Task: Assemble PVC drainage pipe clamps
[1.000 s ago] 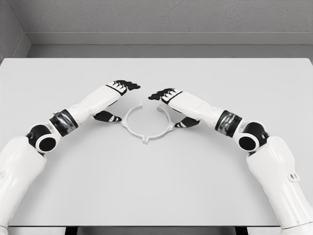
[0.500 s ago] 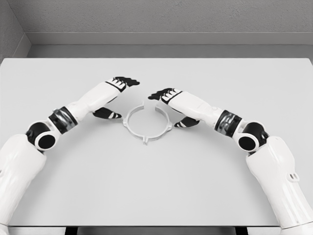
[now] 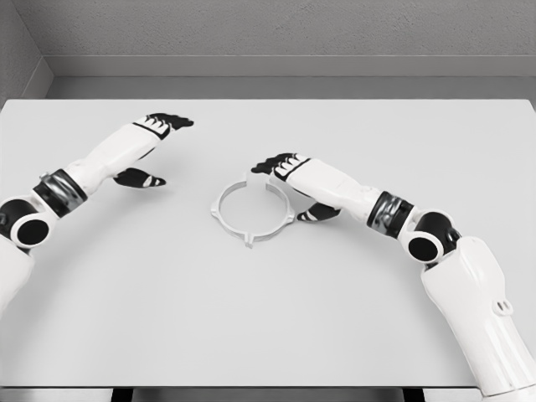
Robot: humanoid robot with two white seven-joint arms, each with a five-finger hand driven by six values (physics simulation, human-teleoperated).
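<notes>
A white ring-shaped pipe clamp [image 3: 251, 208] with small tabs on its rim lies flat near the middle of the table. My right hand [image 3: 289, 180] hovers at the ring's right side, black fingertips [image 3: 270, 162] over its far rim and thumb low beside its right tab, fingers spread and holding nothing. Well to the left of the ring is my left hand [image 3: 155, 146], open, with a clear gap of tabletop between it and the clamp.
The light grey table [image 3: 268, 318] fills the view, with a grey wall behind its far edge. Nothing else lies on it.
My left hand has pulled away from the ring, moving left and slightly back. The right hand and the ring have stayed almost still.
</notes>
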